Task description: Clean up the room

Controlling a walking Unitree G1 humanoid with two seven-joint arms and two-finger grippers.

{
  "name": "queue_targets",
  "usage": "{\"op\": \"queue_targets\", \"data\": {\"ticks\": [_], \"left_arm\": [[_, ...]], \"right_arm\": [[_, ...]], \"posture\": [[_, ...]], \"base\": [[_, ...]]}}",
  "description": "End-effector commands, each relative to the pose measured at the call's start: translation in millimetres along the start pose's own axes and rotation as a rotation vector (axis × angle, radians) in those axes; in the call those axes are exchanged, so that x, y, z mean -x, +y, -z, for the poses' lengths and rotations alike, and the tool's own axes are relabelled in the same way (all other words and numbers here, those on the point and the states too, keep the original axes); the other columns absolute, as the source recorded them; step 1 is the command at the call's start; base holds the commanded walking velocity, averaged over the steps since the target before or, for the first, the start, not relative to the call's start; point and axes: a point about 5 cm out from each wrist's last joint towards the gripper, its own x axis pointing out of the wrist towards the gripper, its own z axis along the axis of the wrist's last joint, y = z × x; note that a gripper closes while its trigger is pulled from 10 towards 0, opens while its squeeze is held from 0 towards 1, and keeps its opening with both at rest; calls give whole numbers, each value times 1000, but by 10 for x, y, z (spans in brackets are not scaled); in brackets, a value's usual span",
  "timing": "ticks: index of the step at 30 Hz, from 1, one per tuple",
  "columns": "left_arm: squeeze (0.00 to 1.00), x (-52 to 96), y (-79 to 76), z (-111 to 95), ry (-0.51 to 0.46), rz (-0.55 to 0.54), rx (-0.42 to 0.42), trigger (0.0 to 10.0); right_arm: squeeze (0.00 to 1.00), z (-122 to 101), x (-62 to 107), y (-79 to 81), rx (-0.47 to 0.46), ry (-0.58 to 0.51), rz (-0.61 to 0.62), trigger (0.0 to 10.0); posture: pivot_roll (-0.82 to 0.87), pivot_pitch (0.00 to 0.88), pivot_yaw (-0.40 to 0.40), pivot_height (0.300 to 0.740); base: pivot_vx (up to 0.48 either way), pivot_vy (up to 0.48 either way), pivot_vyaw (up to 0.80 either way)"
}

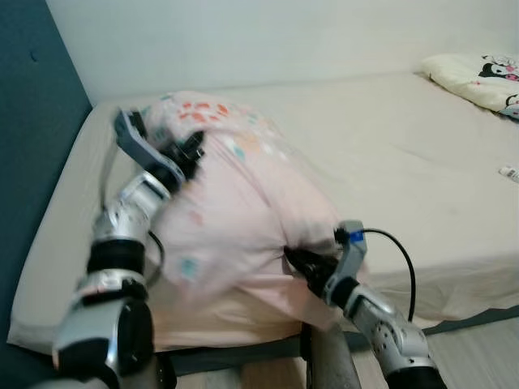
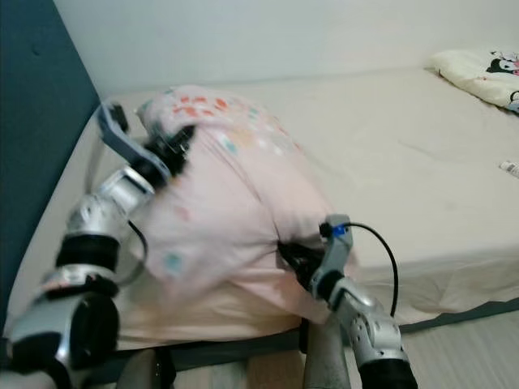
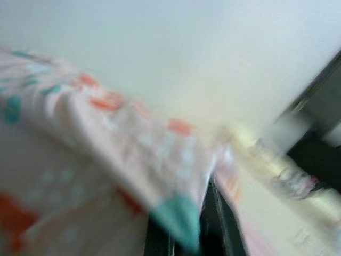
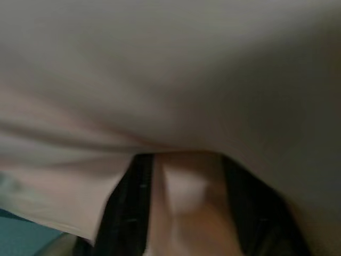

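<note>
A big pink blanket (image 1: 235, 219) with orange and teal spots is bunched in a mound on the near left part of the bed (image 1: 405, 154). My left gripper (image 1: 190, 154) is pressed into its upper left side, shut on a fold of the cloth (image 3: 160, 176). My right gripper (image 1: 302, 261) is at the mound's lower right edge, by the bed's front edge, open against the blanket; pink cloth sits between its black fingers (image 4: 128, 202). The frames are blurred.
A cream pillow (image 1: 478, 79) with a black-and-white cartoon print lies at the bed's far right corner. A small white object (image 1: 508, 173) lies near the right edge. A dark teal headboard (image 1: 32, 138) stands on the left. White wall behind.
</note>
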Motion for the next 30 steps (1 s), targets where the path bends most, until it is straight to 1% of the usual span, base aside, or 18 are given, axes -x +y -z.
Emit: {"op": "queue_targets", "data": {"ticks": [1,2,4,5,7,9,12,14,15,16,18,19,20,22,23,25,26,30], "left_arm": [[0,-69,-18,-330,-89,-34,-230,0],[0,-69,-18,-330,-89,-34,-230,0],[0,-132,-33,-663,-146,-105,-535,0],[0,-132,-33,-663,-146,-105,-535,0],[0,-133,19,-767,-156,-194,-653,0],[0,-133,19,-767,-156,-194,-653,0],[0,-86,123,-862,-178,-327,-798,0],[0,-65,155,-885,-188,-359,-819,0],[0,-41,194,-899,-193,-398,-856,0],[0,-14,236,-897,-195,-429,-875,0],[0,10,272,-887,-192,-455,-895,0],[0,50,329,-857,-185,-484,-907,0],[0,50,329,-857,-185,-484,-907,0],[0,128,443,-736,-168,-515,-946,0],[0,128,443,-736,-168,-515,-946,0],[0,175,507,-623,-159,-517,-1037,0],[0,187,521,-610,-158,-521,-1079,0],[0,201,538,-688,-184,-558,-1132,0]], "right_arm": [[1000,-57,-10,31,8,-38,-7,10000],[1000,-57,-10,31,8,-38,-7,10000],[1000,-141,-21,103,14,-84,-40,10000],[1000,-141,-21,103,14,-84,-40,10000],[1000,-156,-29,129,21,-92,-47,10000],[1000,-156,-29,129,21,-92,-47,10000],[1000,-156,-34,173,25,-103,-59,10000],[1000,-155,-32,195,26,-107,-69,10000],[1000,-150,-32,213,25,-107,-76,10000],[475,-143,-33,226,25,-107,-81,10000],[475,-139,-34,232,25,-106,-84,10000],[0,-138,-36,236,25,-105,-85,10000],[0,-138,-36,236,25,-105,-85,10000],[0,-147,-40,243,25,-108,-87,10000],[0,-147,-40,243,25,-108,-87,10000],[0,-158,-36,252,27,-111,-88,10000],[0,-162,-32,258,27,-113,-89,10000],[0,-160,-19,273,24,-116,-93,10000]], "posture": [[-73,73,35,469],[-73,73,35,469],[-76,68,33,469],[-76,68,33,469],[-81,64,38,469],[-81,64,38,469],[-87,61,42,469],[-87,61,42,469],[-86,60,40,469],[-86,60,40,469],[-86,60,40,469],[-87,60,40,469],[-87,60,40,469],[-92,61,34,469],[-92,61,34,469],[-96,67,33,469],[-99,73,32,469],[-101,85,31,469]], "base": [[0,0,0],[0,0,0],[0,0,0],[0,0,0],[0,0,0],[0,0,0],[0,0,0],[0,0,0],[0,0,0],[0,0,0],[0,0,0],[0,0,0],[0,0,0],[0,0,0],[0,0,0],[0,0,0],[0,0,0],[0,0,0]]}}
